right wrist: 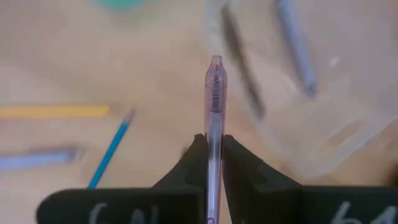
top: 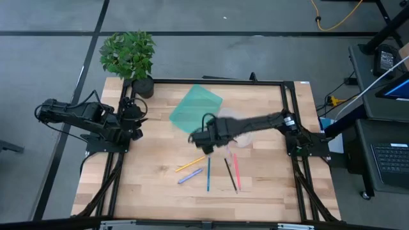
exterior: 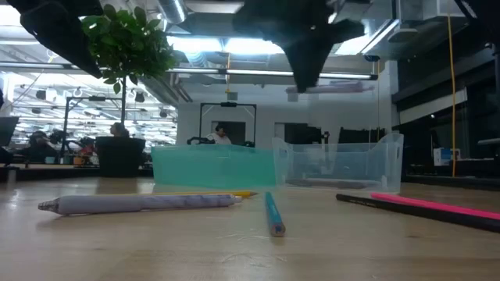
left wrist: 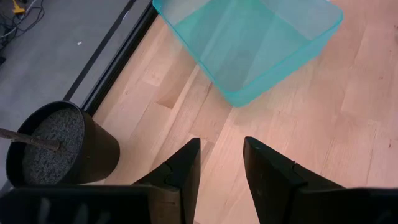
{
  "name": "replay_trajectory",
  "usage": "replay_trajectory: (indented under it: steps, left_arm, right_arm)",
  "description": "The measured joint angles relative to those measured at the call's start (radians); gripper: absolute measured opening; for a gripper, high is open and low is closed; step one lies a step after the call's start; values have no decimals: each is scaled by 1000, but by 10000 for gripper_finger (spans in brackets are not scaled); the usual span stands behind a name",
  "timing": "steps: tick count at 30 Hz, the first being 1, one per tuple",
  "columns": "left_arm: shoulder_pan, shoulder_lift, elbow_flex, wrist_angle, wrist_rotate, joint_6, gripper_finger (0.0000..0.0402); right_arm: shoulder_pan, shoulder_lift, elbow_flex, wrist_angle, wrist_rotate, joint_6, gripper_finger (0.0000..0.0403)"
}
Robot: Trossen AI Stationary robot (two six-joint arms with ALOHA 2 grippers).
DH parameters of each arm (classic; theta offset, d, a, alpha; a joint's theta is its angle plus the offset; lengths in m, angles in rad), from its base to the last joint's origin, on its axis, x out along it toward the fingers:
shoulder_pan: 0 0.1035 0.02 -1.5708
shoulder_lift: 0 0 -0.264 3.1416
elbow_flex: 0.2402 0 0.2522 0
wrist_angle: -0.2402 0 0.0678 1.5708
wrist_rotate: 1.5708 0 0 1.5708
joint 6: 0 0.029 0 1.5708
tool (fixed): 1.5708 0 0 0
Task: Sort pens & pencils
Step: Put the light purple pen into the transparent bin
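Several pens and pencils lie on the wooden table near its front: a yellow one (top: 190, 165), a lavender one (top: 190, 176), a blue one (top: 208, 179), a black one (top: 230, 174) and a pink one (top: 236, 171). My right gripper (top: 203, 142) hangs above them at mid-table, shut on a clear pinkish pen (right wrist: 214, 81). Behind stand a teal bin (top: 195, 105) and a clear bin (exterior: 340, 162), which holds a grey stick (right wrist: 298, 50) and a dark stick (right wrist: 239, 62). My left gripper (left wrist: 221, 162) waits open at the table's left, beside the plant pot. My right gripper pinches the clear pinkish pen's shaft (right wrist: 214, 134) between its two fingers (right wrist: 198, 163). The pen lies roughly level across the fingertips, and sticks out on both sides of them. The fingers point steeply down, and the pen is lifted clear of the table.
A potted plant (top: 131, 61) stands at the table's far left corner, its black pot (left wrist: 56, 146) close to my left gripper. A black frame rail (top: 217, 81) runs along the far edge. Bare wood lies at the near left.
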Motion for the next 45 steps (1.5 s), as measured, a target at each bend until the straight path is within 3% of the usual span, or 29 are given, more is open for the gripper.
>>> replay_trajectory:
  steps: [8, 17, 30, 45]
  left_arm:
    - [0, 0, 0, -1, 0, 0, 115]
    - [0, 0, 0, -4, 0, -1, 115]
    - [0, 0, 0, -3, 0, -4, 115]
    - [0, 0, 0, -2, 0, -4, 115]
  right_arm:
    - [-161, 2, -32, 2, 4, -256, 27]
    - [-216, 3, -167, 2, -17, -403, 27]
    - [-233, 3, -326, 75, -2, -473, 40]
    - [-233, 3, -332, 168, 24, -516, 67]
